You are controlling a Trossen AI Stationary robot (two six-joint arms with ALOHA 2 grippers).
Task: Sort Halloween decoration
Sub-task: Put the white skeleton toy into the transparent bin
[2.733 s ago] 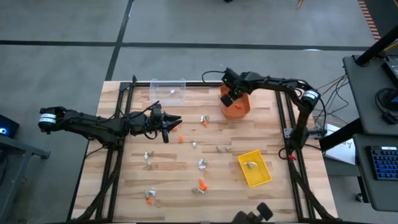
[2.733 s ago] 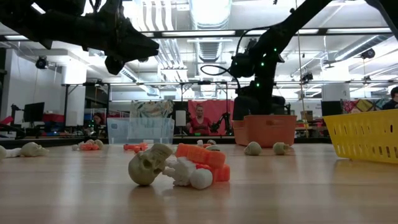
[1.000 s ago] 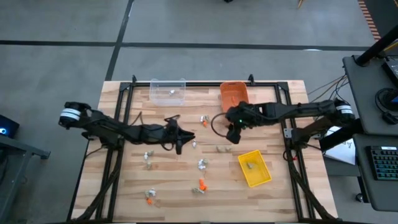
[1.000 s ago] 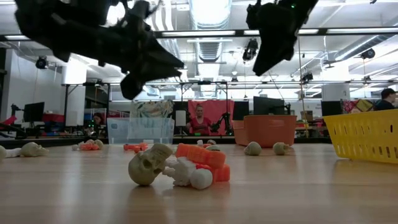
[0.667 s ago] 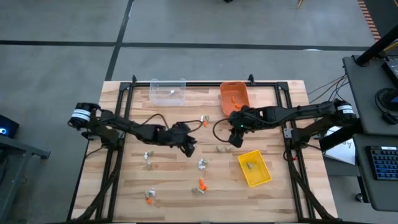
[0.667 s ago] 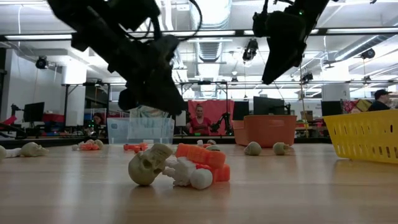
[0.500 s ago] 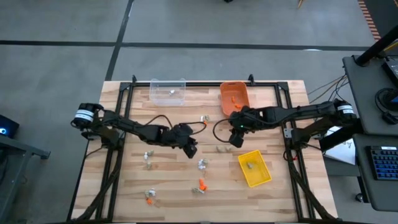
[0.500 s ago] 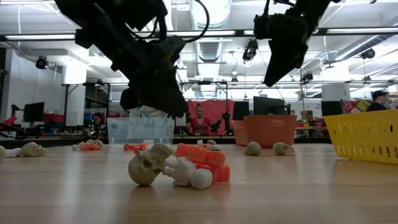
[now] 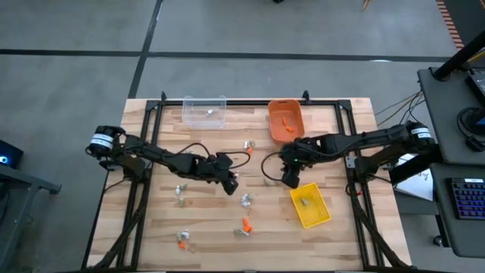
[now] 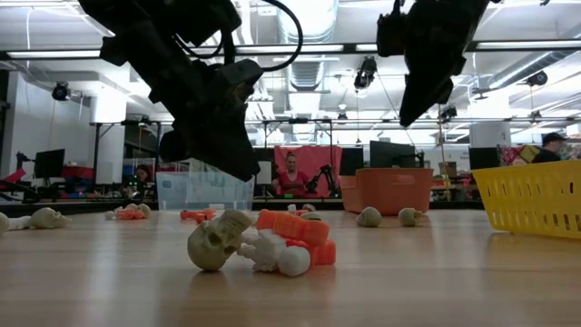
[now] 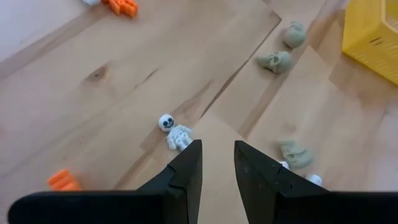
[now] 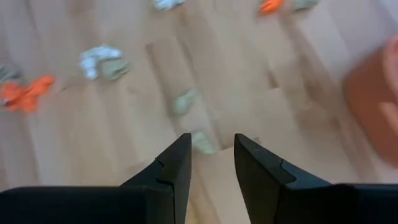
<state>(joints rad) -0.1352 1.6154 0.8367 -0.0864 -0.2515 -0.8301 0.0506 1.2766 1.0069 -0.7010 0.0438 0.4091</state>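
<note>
**Item: Halloween decoration, sorting in progress.**

- Step in hand: both arms are lining up picks, and nothing is being carried.
- Left gripper (image 9: 231,184): it is hovering just at 9 o'clock of the centre of the table (image 9: 341,227). Its fingers are parted and empty. A white skeleton (image 11: 175,132) is lying just ahead of them.
- Right gripper (image 9: 290,180): it is hovering at 3 o'clock of centre. Its fingers are parted and empty. A tan piece (image 12: 202,142) is lying just ahead of them.
- Next move, as judged: each gripper is needing a straight descent that straddles its trinket, then a close. The pieces are tiny, so centring is mattering most.
- Bins, three:
  - The clear bin (image 9: 189,115), at 11 o'clock, is holding one pale piece.
  - The orange bin (image 9: 294,133), at 1 o'clock, is holding about two orange pieces.
  - The yellow bin (image 9: 322,214), at 4 o'clock, is holding one tan piece.
- Loose trinkets: the left wrist view is showing one whole skeleton, parts of other white figures, three tan pieces and two orange ones. More are lying towards 6 and 7 o'clock, but their full count cannot be told.
</note>
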